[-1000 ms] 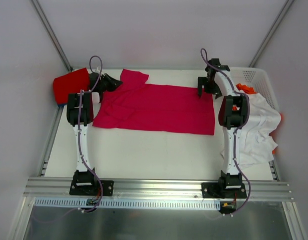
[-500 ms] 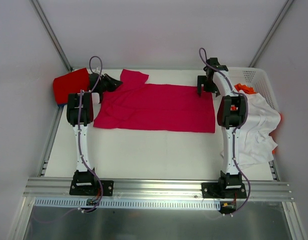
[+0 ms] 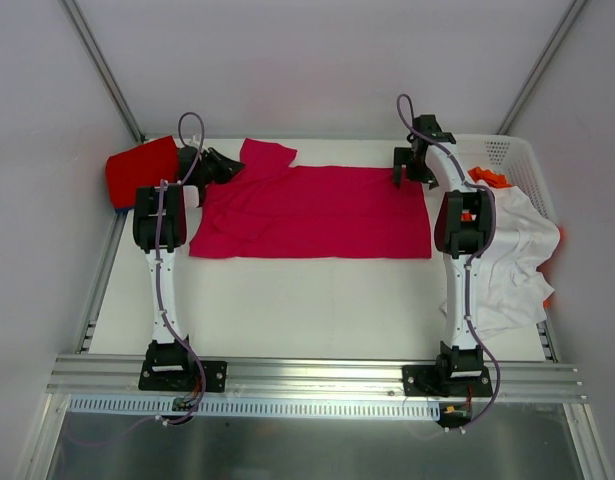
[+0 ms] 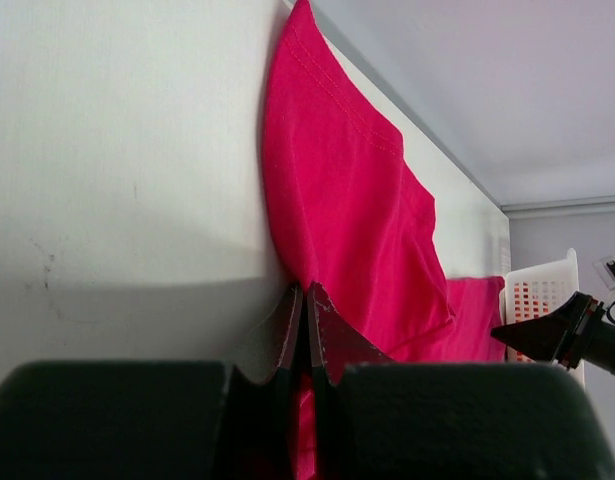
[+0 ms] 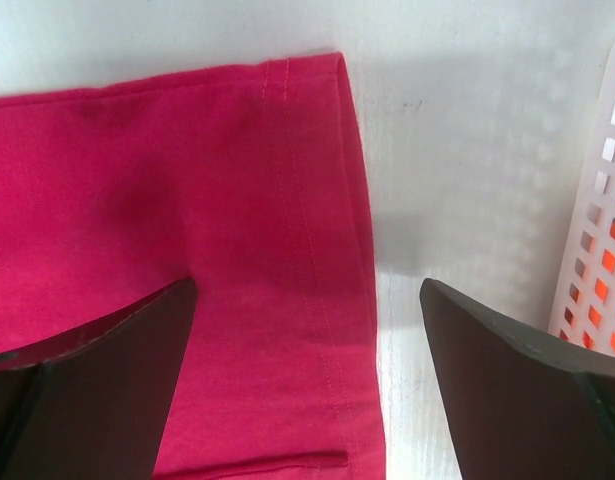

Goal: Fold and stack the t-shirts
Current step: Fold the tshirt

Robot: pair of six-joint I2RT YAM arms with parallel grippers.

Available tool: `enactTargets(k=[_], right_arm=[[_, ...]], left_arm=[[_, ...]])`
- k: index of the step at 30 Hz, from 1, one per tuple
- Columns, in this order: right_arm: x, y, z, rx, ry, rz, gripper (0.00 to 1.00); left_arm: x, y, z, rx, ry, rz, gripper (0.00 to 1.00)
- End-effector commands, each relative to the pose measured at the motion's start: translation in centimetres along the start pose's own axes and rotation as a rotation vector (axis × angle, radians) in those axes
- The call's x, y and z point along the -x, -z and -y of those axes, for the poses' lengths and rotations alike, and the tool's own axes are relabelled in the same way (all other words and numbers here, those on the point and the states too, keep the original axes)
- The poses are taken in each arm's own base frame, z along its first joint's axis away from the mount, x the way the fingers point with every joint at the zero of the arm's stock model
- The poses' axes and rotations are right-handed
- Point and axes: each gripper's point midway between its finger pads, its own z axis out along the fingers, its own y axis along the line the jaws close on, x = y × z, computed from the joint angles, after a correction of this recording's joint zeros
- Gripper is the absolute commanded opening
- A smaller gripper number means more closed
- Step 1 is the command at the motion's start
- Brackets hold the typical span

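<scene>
A large crimson-pink t-shirt (image 3: 317,212) lies spread flat across the far half of the table. My left gripper (image 3: 213,166) is low at its far left end, shut on a fold of the cloth (image 4: 357,210) by the sleeve; red fabric shows between the left gripper's (image 4: 306,290) closed fingers. My right gripper (image 3: 407,168) hovers open over the shirt's far right corner (image 5: 327,90), and the right gripper's (image 5: 308,284) jaws straddle the hemmed side edge, one finger (image 5: 137,360) above cloth, the other above bare table. A folded red t-shirt (image 3: 141,170) sits at the far left.
A white lattice basket (image 3: 514,150) stands at the right edge, close beside the right gripper (image 5: 602,230). A white t-shirt (image 3: 517,255) drapes over its near side and an orange one (image 3: 490,178) lies inside. White walls close in the far side.
The right gripper has edged slightly toward the far corner, and the shirt's near right edge has drawn up a little straighter. The left arm has stayed put.
</scene>
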Motion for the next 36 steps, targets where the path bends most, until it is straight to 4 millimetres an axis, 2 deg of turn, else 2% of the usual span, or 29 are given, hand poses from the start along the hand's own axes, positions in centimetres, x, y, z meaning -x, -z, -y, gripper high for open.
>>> enactTargets(k=[1, 3, 4, 5, 7, 10, 14, 15, 16, 17, 18, 21, 22, 25, 26, 36], right_arm=[[2.5, 3.8, 1.7, -0.013, -0.031, 0.084, 0.99], [3.1, 5.0, 1.9, -0.011, -0.038, 0.105, 1.00], [3.7, 6.5, 2.1, -0.015, -0.049, 0.129, 0.99], [4.0, 7.0, 2.1, -0.015, -0.060, 0.143, 0.99], [4.0, 7.8, 1.9, 0.005, -0.065, 0.149, 1.00], [4.9, 8.8, 1.5, 0.033, -0.074, 0.183, 0.99], [6.2, 7.5, 0.5, 0.076, -0.078, 0.203, 0.99], [5.5, 5.5, 0.0, 0.097, -0.085, 0.170, 0.99], [5.5, 4.6, -0.4, 0.112, -0.088, 0.161, 0.99], [5.3, 2.4, -1.1, 0.147, -0.108, 0.144, 1.00], [5.4, 2.0, -1.4, 0.183, -0.125, 0.129, 1.00], [7.1, 1.3, -1.7, 0.257, -0.179, 0.179, 0.99], [7.5, 1.6, -1.8, 0.274, -0.207, 0.197, 1.00], [7.2, 0.4, -1.9, 0.291, -0.245, 0.186, 0.99], [7.6, 0.9, -2.1, 0.308, -0.243, 0.188, 1.00], [5.5, 1.7, -2.1, 0.302, -0.269, 0.103, 0.99]], left_arm=[[2.1, 1.1, 2.4, -0.034, -0.040, 0.034, 0.00], [2.2, 1.0, 2.4, -0.035, -0.039, 0.035, 0.00], [2.2, 1.0, 2.5, -0.035, -0.039, 0.035, 0.00], [2.2, 1.0, 2.5, -0.036, -0.042, 0.035, 0.00], [2.2, 1.0, 2.4, -0.035, -0.041, 0.035, 0.00], [2.3, 1.0, 2.4, -0.034, -0.039, 0.036, 0.00], [2.3, 1.0, 2.5, -0.035, -0.039, 0.035, 0.00], [2.3, 1.0, 2.5, -0.035, -0.041, 0.035, 0.00], [2.3, 1.0, 2.5, -0.035, -0.041, 0.035, 0.00], [2.3, 1.0, 2.5, -0.035, -0.042, 0.035, 0.00], [2.2, 1.0, 2.5, -0.036, -0.042, 0.034, 0.00], [2.2, 1.0, 2.4, -0.035, -0.042, 0.035, 0.00], [2.2, 1.0, 2.4, -0.034, -0.041, 0.034, 0.00], [2.2, 1.0, 2.4, -0.035, -0.041, 0.035, 0.00], [2.2, 1.0, 2.4, -0.035, -0.041, 0.035, 0.00], [2.3, 1.0, 2.5, -0.037, -0.043, 0.038, 0.00]])
